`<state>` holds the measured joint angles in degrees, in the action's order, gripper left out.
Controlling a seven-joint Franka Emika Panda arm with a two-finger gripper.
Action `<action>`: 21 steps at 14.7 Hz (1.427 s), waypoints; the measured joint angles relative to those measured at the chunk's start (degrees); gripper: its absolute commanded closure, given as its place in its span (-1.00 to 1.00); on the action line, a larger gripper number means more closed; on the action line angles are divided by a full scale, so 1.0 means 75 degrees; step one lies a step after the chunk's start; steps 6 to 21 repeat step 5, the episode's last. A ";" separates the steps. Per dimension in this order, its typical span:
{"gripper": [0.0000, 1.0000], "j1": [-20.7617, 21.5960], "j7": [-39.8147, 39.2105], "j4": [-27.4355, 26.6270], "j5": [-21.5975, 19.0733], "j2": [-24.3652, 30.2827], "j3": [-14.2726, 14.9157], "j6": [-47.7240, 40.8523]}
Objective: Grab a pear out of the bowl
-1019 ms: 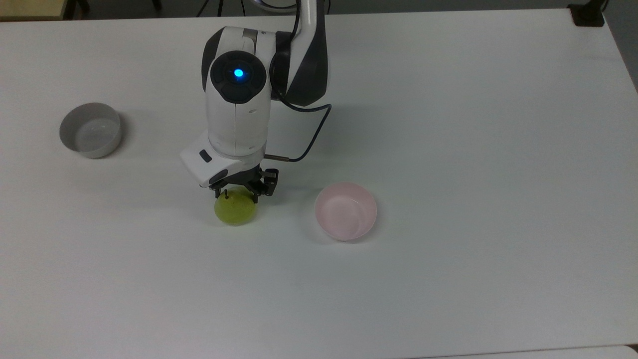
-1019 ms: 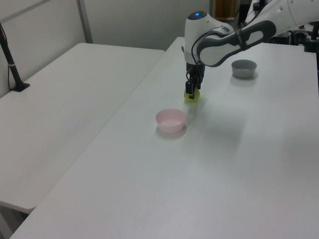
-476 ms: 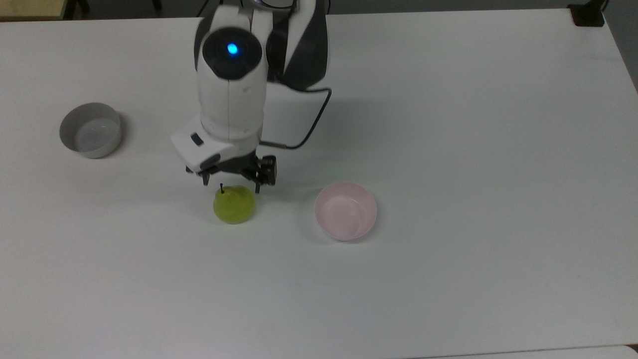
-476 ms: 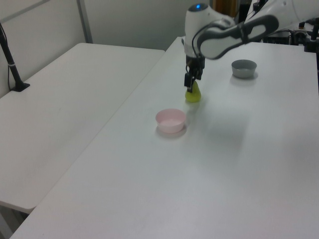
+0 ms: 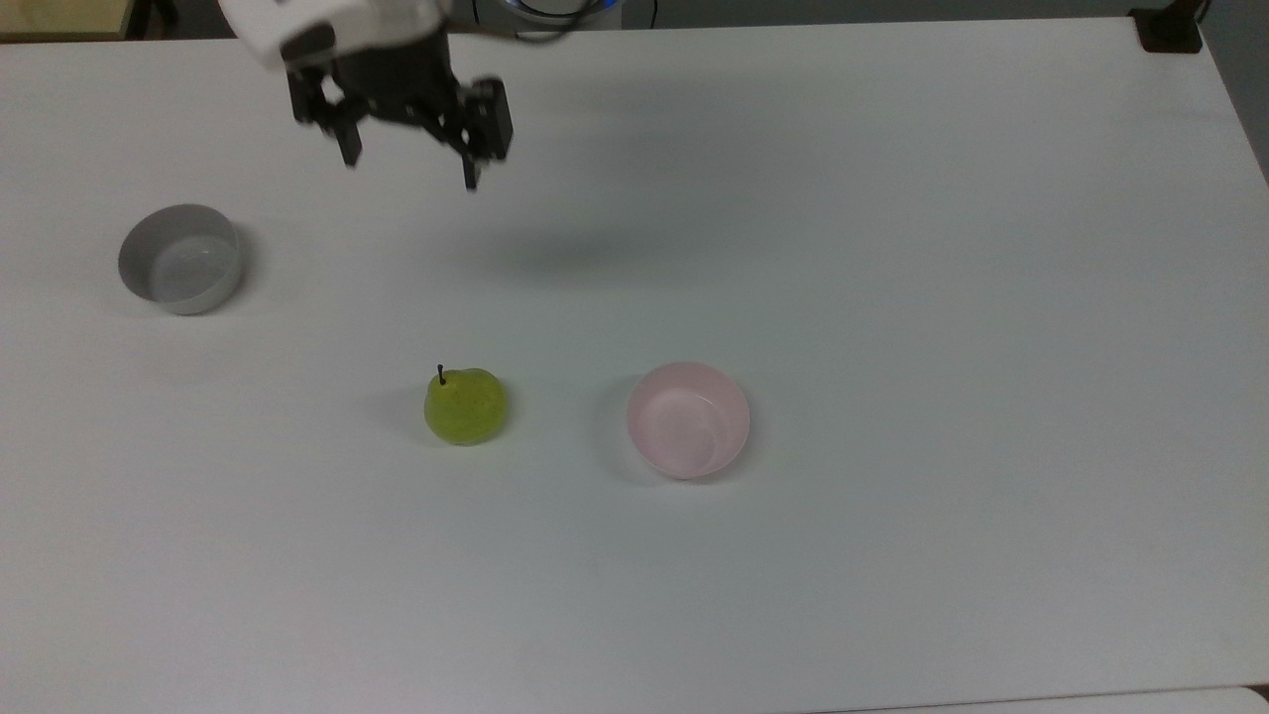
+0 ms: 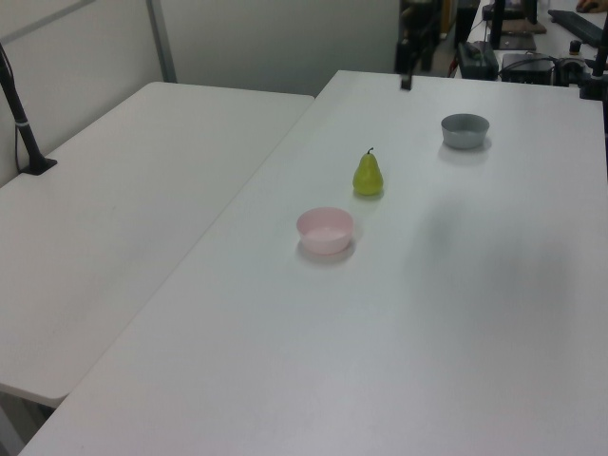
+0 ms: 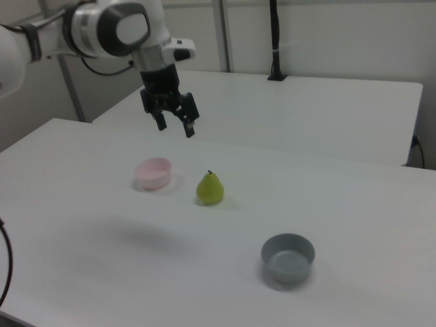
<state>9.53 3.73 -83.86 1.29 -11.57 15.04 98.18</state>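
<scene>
**Pear on the desk, hand empty above**

On your wide white desk [image 5: 892,248], the black two-finger hand [image 5: 408,169] hangs released, fingers spread. The small pale pink bowl [image 5: 688,419] sits beside the upright yellow-green pear [image 5: 466,407], apart from it.

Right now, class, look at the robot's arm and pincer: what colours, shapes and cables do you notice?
The pincer is black, with two slim straight fingers under a blocky black body. It hangs from a white flange. In the right view the arm is glossy white with rounded joints, a dark grey round cap, and a thin black cable looping beneath it.
</scene>
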 measured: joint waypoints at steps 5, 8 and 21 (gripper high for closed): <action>-1.00 -0.0199 -0.0343 -0.0368 0.0000 0.0542 0.0021 -0.0676; -1.00 -0.0199 -0.0343 -0.0368 0.0000 0.0542 0.0021 -0.0676; -1.00 -0.0199 -0.0343 -0.0368 0.0000 0.0542 0.0021 -0.0676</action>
